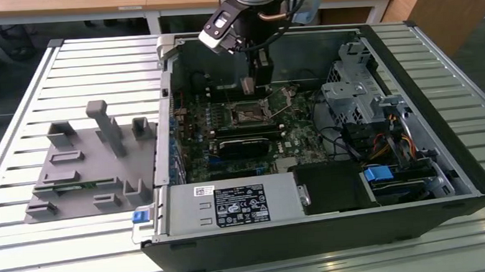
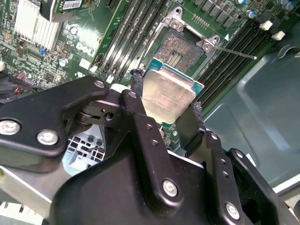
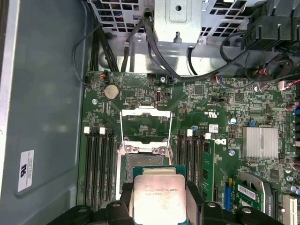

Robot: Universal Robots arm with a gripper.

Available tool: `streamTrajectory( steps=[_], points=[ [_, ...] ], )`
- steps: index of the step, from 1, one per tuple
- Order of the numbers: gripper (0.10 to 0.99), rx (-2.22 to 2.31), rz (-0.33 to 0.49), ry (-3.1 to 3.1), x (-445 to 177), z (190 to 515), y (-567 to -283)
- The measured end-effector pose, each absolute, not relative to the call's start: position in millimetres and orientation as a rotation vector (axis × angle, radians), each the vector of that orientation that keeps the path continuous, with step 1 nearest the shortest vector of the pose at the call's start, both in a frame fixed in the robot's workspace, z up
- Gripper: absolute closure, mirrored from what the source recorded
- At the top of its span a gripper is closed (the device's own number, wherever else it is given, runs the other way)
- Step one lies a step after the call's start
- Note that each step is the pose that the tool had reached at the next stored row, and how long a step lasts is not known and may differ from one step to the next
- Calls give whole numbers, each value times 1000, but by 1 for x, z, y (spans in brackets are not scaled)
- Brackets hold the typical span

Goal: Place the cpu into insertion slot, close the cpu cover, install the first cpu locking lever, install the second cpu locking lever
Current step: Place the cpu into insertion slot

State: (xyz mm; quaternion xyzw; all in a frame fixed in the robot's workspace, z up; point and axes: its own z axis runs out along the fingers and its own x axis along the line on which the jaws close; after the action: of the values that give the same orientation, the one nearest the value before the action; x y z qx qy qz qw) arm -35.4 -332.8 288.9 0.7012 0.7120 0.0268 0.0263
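The cpu (image 3: 157, 196) hangs just above the slot (image 3: 140, 164), overlapping its near edge but not yet seated, its silver-tan face turned toward the wrist cameras. The gripper (image 2: 165, 107) pinches it by two opposite edges, one black finger (image 2: 136, 96) on each side, which keeps the face and underside untouched and, I judge, lets the chip go down flat. The slot lies bare, its dark contact field exposed. At the slot's far edge the cover (image 3: 145, 111) stands swung up, leaving the way down open. A thin lever (image 2: 234, 52) sticks out from one corner of the slot, released rather than hooked down. Long black memory slots (image 3: 98, 159) flank the slot on both sides. In the exterior view the arm reaches down into the open case (image 1: 443, 163) directly over the slot.
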Motion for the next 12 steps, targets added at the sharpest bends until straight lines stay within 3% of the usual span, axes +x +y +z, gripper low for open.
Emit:
streamTrajectory(
  steps=[12],
  points=[
    [553,2205,81,2160,-35,272,-329]
  ],
)
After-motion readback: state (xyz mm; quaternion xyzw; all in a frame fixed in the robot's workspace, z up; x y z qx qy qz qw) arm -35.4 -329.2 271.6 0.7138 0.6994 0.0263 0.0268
